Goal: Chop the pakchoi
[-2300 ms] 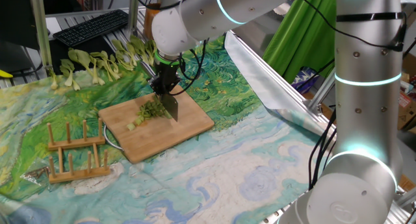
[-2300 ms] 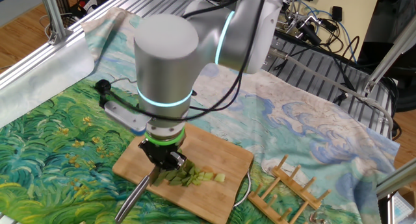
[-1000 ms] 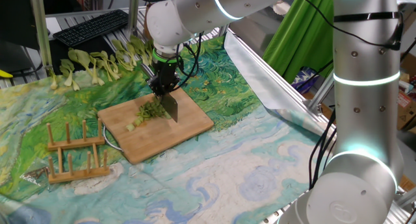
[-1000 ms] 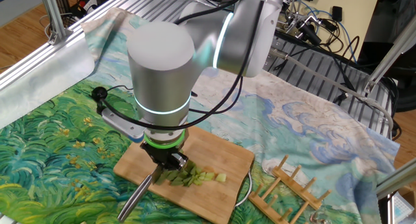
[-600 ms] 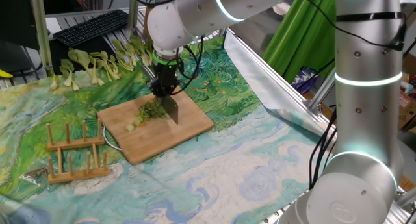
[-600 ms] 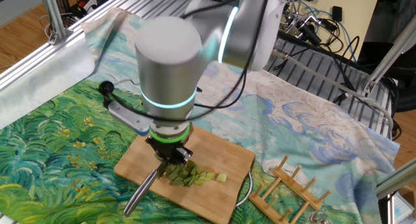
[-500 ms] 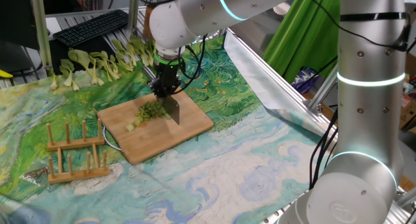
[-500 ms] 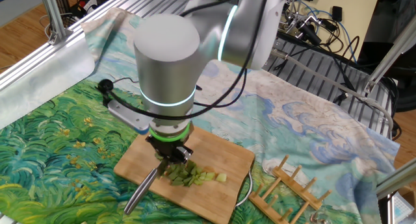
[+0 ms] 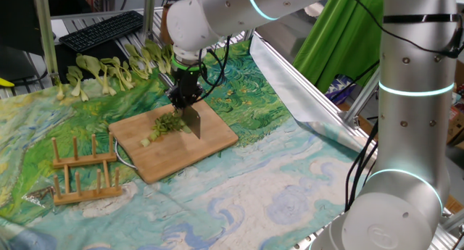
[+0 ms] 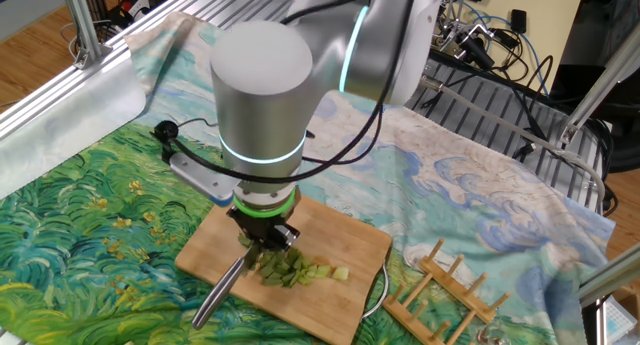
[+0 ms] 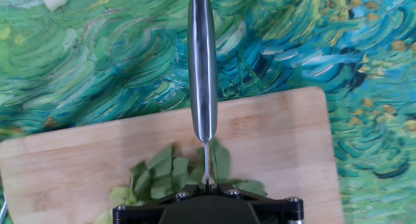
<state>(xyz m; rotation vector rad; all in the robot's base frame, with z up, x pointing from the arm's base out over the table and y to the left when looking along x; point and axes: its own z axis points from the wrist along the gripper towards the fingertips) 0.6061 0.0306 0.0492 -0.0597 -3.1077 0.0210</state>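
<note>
Green pakchoi (image 9: pixel 168 124), partly cut, lies on the bamboo cutting board (image 9: pixel 210 138). My gripper (image 9: pixel 183 98) is clenched on the knife (image 11: pixel 202 87), blade over the leaves. I'd keep each chop vertical, stepping gradually across the uncut leaves.

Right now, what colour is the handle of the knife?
Shiny silver metal; the knife handle shows best in the hand view.
</note>
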